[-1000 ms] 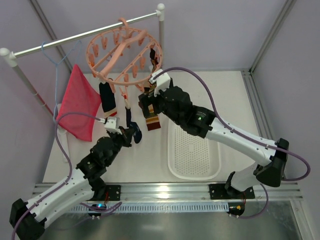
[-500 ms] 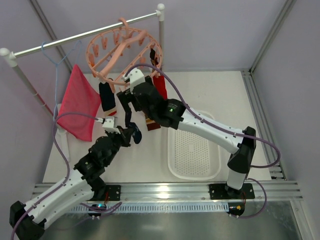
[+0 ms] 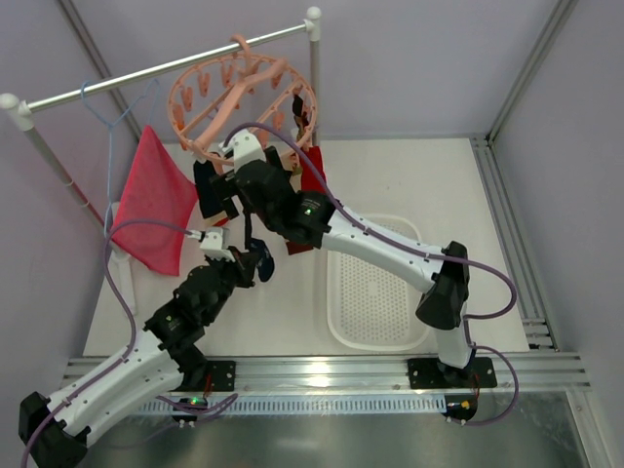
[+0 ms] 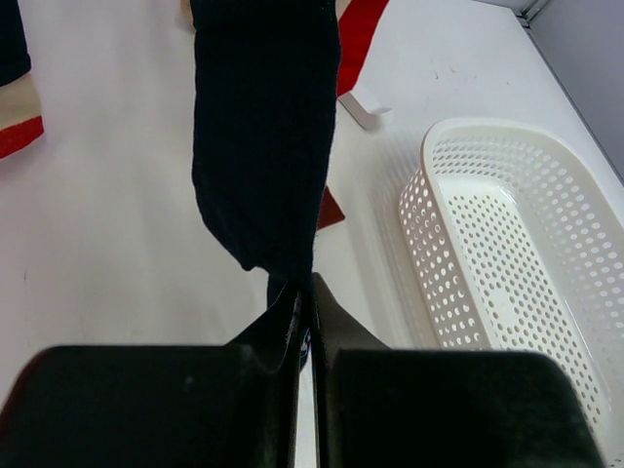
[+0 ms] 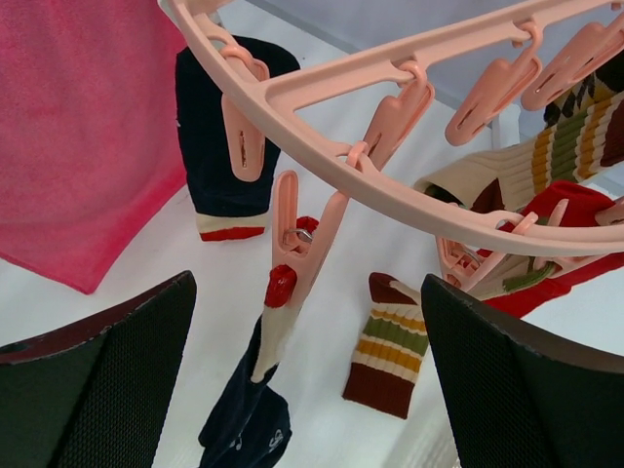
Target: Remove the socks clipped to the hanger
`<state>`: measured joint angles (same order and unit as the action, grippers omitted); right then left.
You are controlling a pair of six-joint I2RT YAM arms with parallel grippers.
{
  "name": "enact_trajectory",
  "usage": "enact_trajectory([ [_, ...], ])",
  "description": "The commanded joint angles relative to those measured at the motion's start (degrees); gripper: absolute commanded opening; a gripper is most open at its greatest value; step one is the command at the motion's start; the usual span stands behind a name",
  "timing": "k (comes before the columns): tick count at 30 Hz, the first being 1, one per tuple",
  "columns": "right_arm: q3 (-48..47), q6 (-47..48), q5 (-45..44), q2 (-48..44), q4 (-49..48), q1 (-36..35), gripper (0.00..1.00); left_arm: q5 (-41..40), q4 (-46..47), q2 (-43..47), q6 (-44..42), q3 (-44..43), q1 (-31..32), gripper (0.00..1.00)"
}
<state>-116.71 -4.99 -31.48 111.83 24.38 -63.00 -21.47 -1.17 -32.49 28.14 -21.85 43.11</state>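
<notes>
Desk: white desk [image 3: 448, 195] is spreading beneath both jaws.
Left jaws: squeezing shut on the toe of the navy sock [image 4: 263, 127], which is hanging just above them.
Right jaws: gaping wide and holding nothing, with a peg [image 5: 292, 244] of the hanger [image 5: 409, 205] dangling just ahead, between them.
Risk: tugging while the peg is gripping could be tilting the hanger or stretching the fabric.

**Socks Hung Clipped to the Pink Ring Hanger**

The salmon-pink ring hanger [image 5: 517, 234] hung by its top hook, with clip pegs [image 5: 292, 234] dangling around its rim. A navy sock [image 5: 219, 146] with a cream-and-red band at its lower end hung on the ring's left in the top view. A second navy sock [image 4: 263, 127] hung straight down from a front peg, clipped at its cream end. A red sock [image 3: 312, 175] and a diamond-patterned sock [image 5: 575, 112] were clipped on the right. A brown-tan striped sock [image 5: 385, 356] showed lower down, its upper end hidden
</notes>
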Motion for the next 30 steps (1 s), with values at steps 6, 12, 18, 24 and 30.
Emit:
enact_trajectory([
  [6, -2.4, -1.2, -4.2, 1.5, -4.3, -0.2, 0.97, 1.2, 0.6, 0.2, 0.7, -1.1, 0.1, 0.00],
  [12, -3.0, -1.2, -5.1, 3.2, -7.6, -0.2, 0.93, 2.0, 1.0, -0.1, 1.0, -0.7, 0.2, 0.00],
  [18, -3.8, -0.5, -8.1, 4.8, -10.0, -0.2, 0.91, 2.8, 2.2, -0.7, 1.1, -0.7, 0.3, 0.00],
  [24, -3.7, 1.1, -11.4, 5.7, -14.0, -0.2, 0.76, 3.1, 2.4, -0.3, 1.2, -0.5, 0.2, 0.00],
  [30, -3.7, 2.4, -13.9, 6.6, -15.3, -0.2, 0.54, 3.5, 2.4, 0.2, 1.4, -0.2, 0.2, 0.00],
])
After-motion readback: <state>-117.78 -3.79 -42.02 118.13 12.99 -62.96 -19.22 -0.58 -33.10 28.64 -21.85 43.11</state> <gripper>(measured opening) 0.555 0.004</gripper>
